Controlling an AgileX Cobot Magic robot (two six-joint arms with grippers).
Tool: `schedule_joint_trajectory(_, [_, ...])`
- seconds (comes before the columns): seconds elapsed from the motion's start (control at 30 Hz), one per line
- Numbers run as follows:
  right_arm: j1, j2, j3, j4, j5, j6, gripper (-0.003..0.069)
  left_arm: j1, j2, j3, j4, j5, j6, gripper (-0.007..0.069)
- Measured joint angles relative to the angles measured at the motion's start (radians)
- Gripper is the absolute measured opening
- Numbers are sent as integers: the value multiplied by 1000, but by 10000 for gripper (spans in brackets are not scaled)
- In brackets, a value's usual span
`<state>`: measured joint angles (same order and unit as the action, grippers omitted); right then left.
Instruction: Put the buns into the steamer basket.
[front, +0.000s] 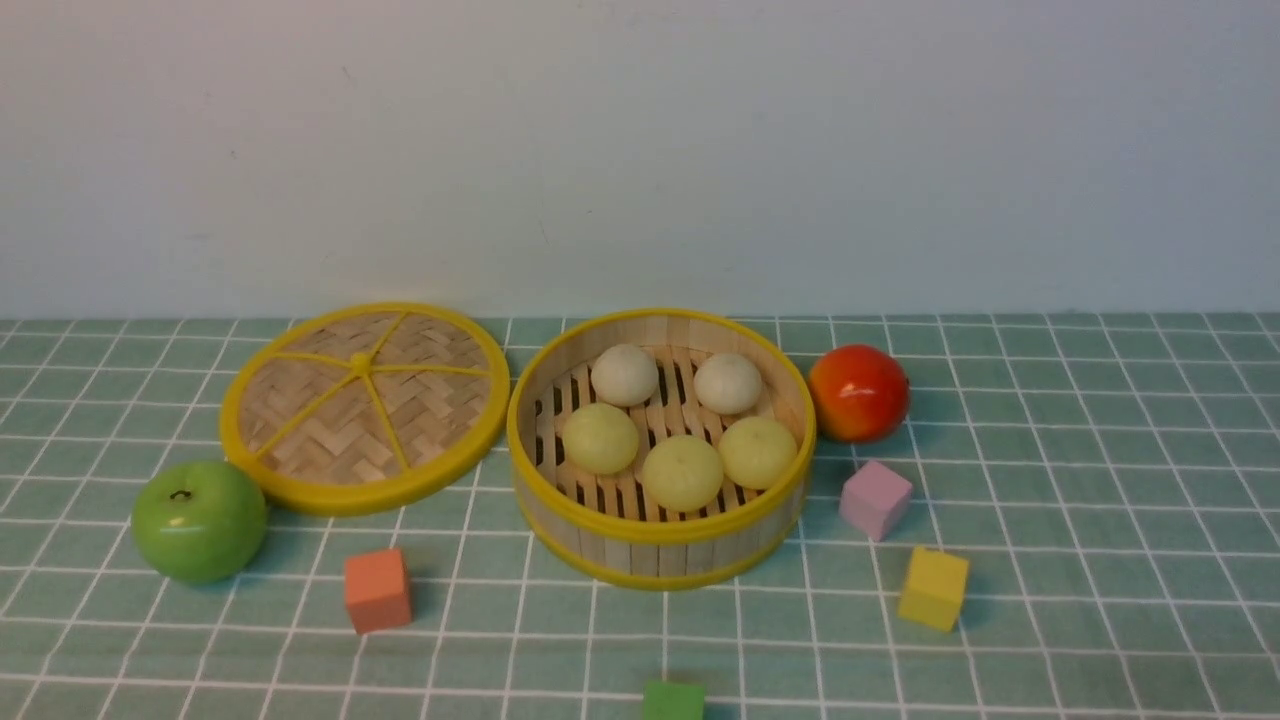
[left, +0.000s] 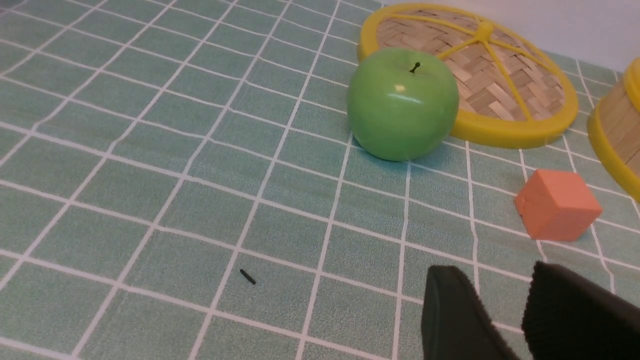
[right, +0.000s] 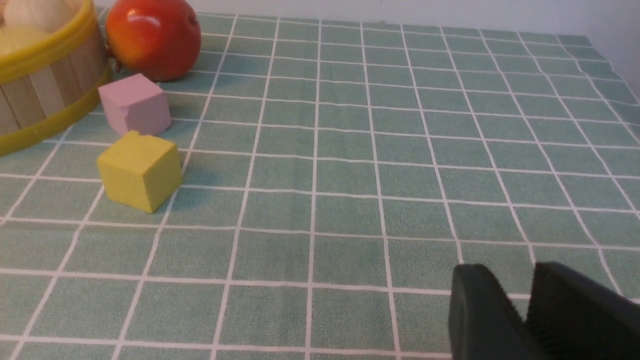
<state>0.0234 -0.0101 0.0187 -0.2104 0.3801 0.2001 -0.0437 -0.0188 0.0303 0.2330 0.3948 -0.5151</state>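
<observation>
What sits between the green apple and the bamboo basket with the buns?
In the front view, the lid and orange cube lie between green apple and steamer basket.

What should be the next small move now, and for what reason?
Probably none for the buns: all five already lie inside the steamer basket. Both the left gripper and the right gripper hang empty, slightly apart, over bare cloth. I would just keep both arms back, perhaps retract them.
</observation>
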Motion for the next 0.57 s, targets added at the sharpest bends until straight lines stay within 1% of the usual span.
schedule_joint_trajectory(0.57, [0,0,0,0,0,0,210,0,0,0,0,0,0,238])
